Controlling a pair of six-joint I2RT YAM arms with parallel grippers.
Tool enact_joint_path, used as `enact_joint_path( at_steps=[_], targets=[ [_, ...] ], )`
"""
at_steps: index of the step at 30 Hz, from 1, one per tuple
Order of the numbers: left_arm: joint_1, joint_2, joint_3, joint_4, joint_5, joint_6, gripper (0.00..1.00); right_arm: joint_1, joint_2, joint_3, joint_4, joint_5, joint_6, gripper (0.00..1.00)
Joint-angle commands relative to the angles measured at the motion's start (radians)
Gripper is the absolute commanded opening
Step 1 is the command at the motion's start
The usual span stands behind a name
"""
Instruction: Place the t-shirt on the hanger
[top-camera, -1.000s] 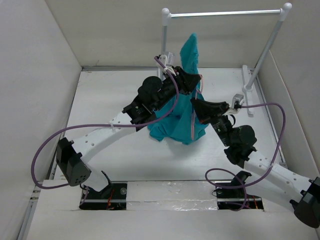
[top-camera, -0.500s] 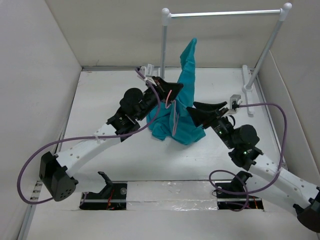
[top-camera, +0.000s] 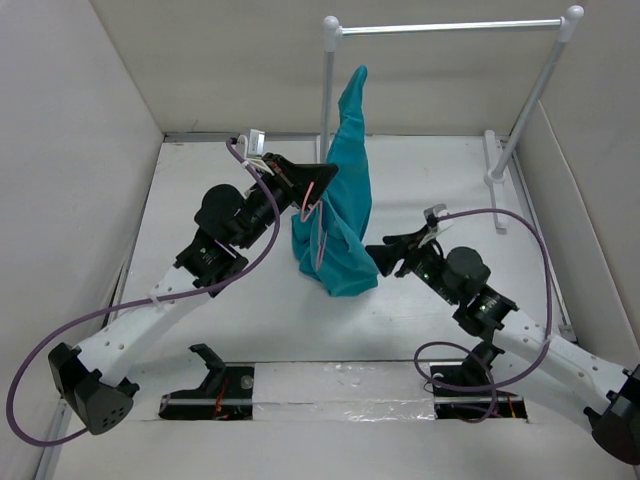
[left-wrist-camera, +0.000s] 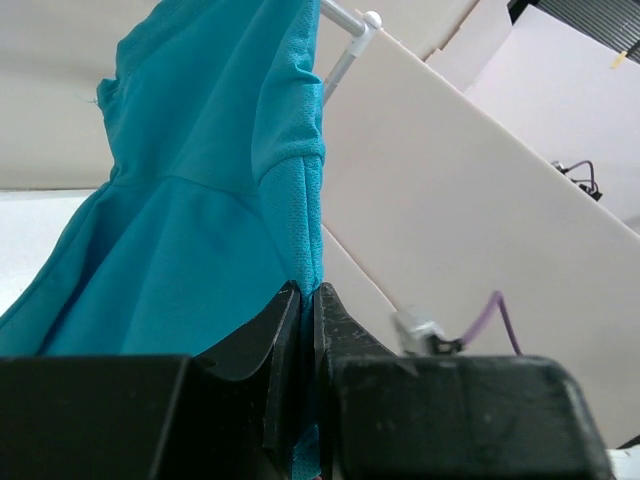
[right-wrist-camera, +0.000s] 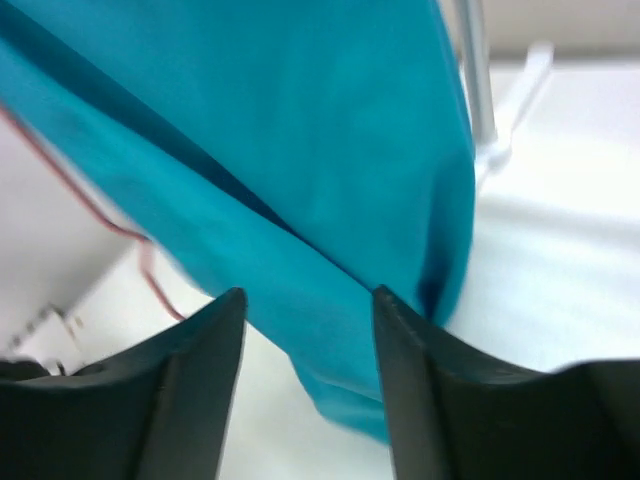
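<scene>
Only partly done, by the look of it. Small teal t-shirt of soft fabric (top-camera: 345, 150) raised almost wholly off the white desk (top-camera: 270, 320), stretched up tall between the two arms, with only the lower hem near the surface.

Left hand (top-camera: 318, 183) closed tight on a fold of the teal cloth, plainly seen in the left wrist view (left-wrist-camera: 308, 300): jaws pressed together, fabric between them.

Thin reddish-pink wire hanger (top-camera: 320, 240) showing just beside that hand and running down along the shirt. Impossible to tell whether caught in the same grip, or how much of the wire sits inside the cloth.

Right hand (top-camera: 385, 260) wide open, holding nothing, just beside the lower right edge of the shirt; teal cloth filling the wrist view beyond the fingers (right-wrist-camera: 215, 330).

Probably left to do: seating both shoulders of the shirt over the wire arms, hook free through the neck. No sign of that here.

White-posted rack with silver bar (top-camera: 450, 27) behind, not in use.
</scene>
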Motion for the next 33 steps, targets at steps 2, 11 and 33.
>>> enact_joint_path(
  at_steps=[2,11,33],
  targets=[
    [0.003,-0.041,0.025,0.017,0.022,-0.002,0.00,-0.010,0.053,0.067,-0.092,-0.103,-0.071,0.64],
    [0.012,-0.045,0.030,0.002,0.024,0.003,0.00,-0.010,0.208,0.096,-0.068,-0.281,-0.102,0.61],
    [0.012,-0.005,0.068,0.014,0.036,-0.010,0.00,0.115,0.242,0.075,-0.068,-0.158,-0.048,0.57]
  ],
)
